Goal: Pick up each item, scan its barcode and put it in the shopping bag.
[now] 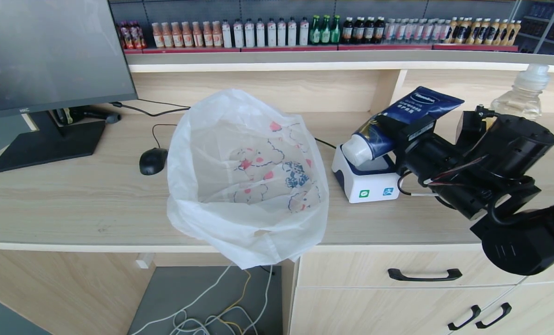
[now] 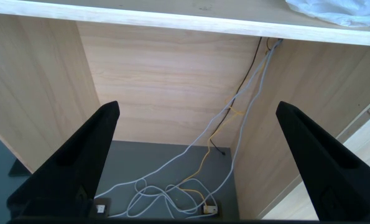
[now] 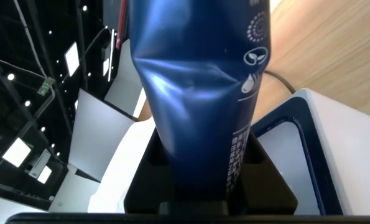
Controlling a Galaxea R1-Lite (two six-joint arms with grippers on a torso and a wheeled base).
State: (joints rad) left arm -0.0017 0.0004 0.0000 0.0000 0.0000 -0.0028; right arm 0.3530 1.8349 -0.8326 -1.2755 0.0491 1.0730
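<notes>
The shopping bag (image 1: 197, 153) gapes open, scanner (image 1: 369, 187) just beside.

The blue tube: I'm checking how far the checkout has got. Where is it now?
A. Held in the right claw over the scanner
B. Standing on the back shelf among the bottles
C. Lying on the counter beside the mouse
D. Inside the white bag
A: the right claw grips the blue tube, with its white cap end over the scanner, off to the side of the white bag.
</notes>
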